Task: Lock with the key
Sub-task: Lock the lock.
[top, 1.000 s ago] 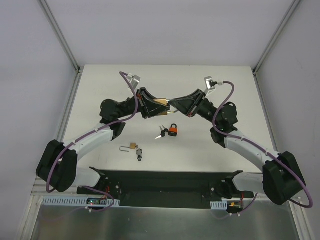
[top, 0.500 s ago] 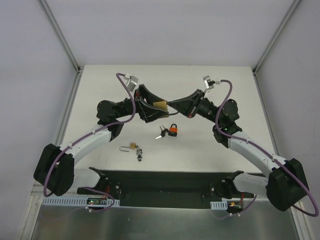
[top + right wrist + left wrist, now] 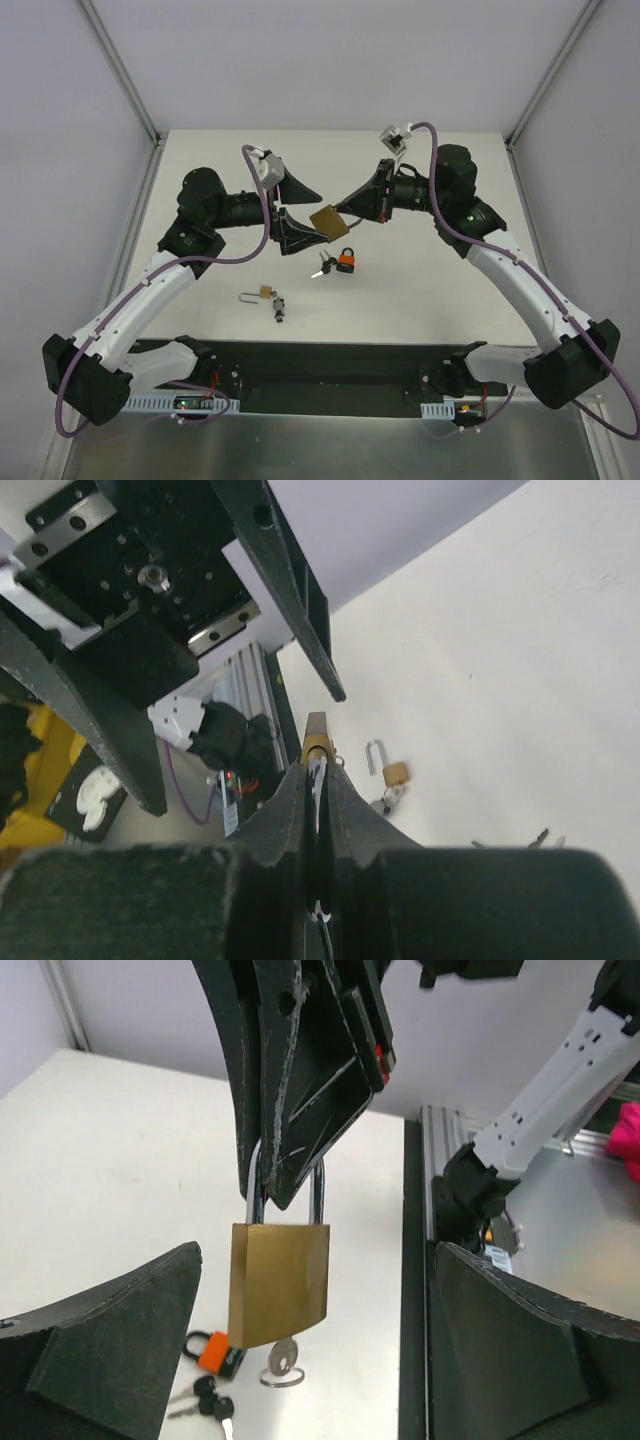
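Closest to me on the tabletop [image 3: 450, 180] is a small open padlock [image 3: 264, 293] with keys, and an orange padlock [image 3: 347, 262] sits a bit further back. Past those, both arms reach inward with their elbows out wide. My right end effector [image 3: 347, 210] is pinched on the shackle of the brass padlock [image 3: 328, 220]. It dangles in the air with a key [image 3: 283, 1360] in its bottom. My left end effector [image 3: 312, 215] is spread wide and isn't touching the lock.

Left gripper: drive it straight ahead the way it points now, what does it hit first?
Likely the brass padlock, hanging by its shackle from the right gripper, dead ahead of the open left gripper. Depth is unclear.
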Action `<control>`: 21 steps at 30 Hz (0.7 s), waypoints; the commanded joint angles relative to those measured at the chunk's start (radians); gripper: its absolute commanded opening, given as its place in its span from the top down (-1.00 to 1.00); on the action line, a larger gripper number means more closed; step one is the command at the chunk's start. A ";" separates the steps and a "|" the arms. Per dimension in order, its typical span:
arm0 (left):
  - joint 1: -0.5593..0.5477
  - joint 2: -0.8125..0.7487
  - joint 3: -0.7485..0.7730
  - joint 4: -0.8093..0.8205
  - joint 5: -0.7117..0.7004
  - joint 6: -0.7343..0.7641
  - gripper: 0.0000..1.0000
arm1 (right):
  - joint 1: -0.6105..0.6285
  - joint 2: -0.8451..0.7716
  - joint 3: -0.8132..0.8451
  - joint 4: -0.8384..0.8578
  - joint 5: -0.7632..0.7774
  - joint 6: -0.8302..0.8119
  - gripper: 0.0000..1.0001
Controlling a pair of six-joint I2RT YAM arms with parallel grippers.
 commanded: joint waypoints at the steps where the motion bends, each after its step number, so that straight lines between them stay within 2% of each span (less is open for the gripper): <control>1: 0.002 0.008 0.078 -0.326 0.035 0.202 -0.99 | 0.009 0.030 0.126 -0.265 -0.153 -0.225 0.99; 3: 0.002 0.031 0.104 -0.377 0.033 0.210 -0.98 | 0.032 0.044 0.155 -0.353 -0.143 -0.295 0.99; 9: 0.000 0.126 0.136 -0.403 0.119 0.204 -0.98 | 0.082 0.073 0.195 -0.439 -0.173 -0.380 0.99; 16: -0.040 0.205 0.133 -0.406 0.251 0.202 -0.98 | 0.088 0.053 0.166 -0.386 -0.130 -0.354 0.99; 20: -0.073 0.232 0.122 -0.406 0.277 0.205 -0.91 | 0.087 0.053 0.157 -0.342 -0.120 -0.328 0.99; 21: -0.080 0.241 0.116 -0.406 0.280 0.205 -0.81 | 0.088 0.055 0.155 -0.335 -0.115 -0.325 0.99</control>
